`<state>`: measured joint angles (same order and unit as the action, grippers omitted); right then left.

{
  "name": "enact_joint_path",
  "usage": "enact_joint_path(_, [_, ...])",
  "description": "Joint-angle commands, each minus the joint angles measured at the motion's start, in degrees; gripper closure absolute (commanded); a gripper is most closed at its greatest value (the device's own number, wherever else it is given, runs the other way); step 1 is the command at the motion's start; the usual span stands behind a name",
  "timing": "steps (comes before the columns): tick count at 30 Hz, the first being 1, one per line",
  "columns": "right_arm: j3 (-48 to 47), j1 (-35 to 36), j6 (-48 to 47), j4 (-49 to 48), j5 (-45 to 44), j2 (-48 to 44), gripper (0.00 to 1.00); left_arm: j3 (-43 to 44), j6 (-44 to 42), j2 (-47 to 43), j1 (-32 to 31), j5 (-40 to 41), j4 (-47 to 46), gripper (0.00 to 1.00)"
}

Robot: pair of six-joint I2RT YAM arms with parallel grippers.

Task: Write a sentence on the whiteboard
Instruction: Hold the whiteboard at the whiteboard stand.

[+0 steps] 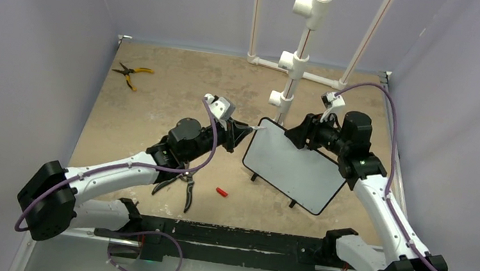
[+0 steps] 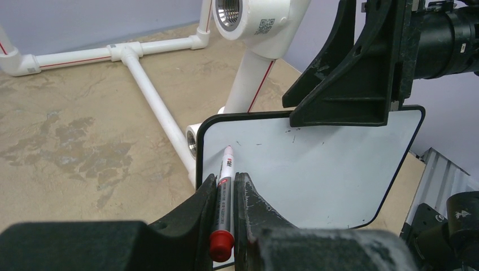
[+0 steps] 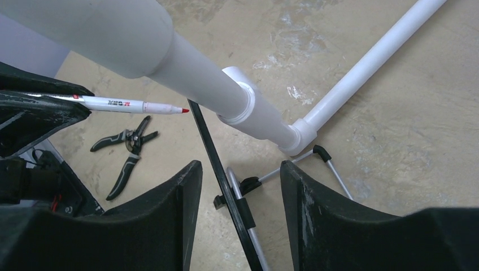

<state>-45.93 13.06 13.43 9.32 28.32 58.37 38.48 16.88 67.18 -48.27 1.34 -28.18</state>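
The whiteboard (image 1: 296,169) stands tilted on its small feet at mid-table, its white face (image 2: 316,169) bare except for a few tiny dark specks; no sentence shows on it. My left gripper (image 2: 226,176) is shut on a red-tipped marker (image 2: 228,161), also seen as the marker (image 3: 127,104) from the right wrist. Its tip is at the board's upper left corner; I cannot tell whether it touches. My right gripper (image 3: 240,164) is open, one finger on each side of the board's top edge (image 3: 220,164), with gaps on both sides. From above, that right gripper (image 1: 293,134) sits partway along the board's top edge.
A white PVC pipe frame (image 1: 295,66) rises just behind the board. Yellow pliers (image 1: 132,73) lie at the far left. Black-handled pliers (image 1: 181,185) and a red marker cap (image 1: 221,192) lie near the front. The board's metal stand legs (image 3: 316,155) spread behind it.
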Motion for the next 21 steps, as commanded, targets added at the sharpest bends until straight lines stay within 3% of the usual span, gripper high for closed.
enact_joint_path(1, [-0.04,-0.05,-1.12,-1.45,2.4,0.21,0.47,-0.33,-0.63,0.43,0.28,-0.09,-2.5,1.0])
enact_joint_path(7, [0.03,-0.05,-1.47,-1.88,2.97,0.25,0.58,-0.5,-0.77,0.52,0.15,-0.51,-1.9,1.0])
enact_joint_path(21, [-0.03,-0.05,-1.55,-1.67,3.33,0.43,0.6,-1.16,-1.94,0.89,-0.22,-1.08,0.5,1.0])
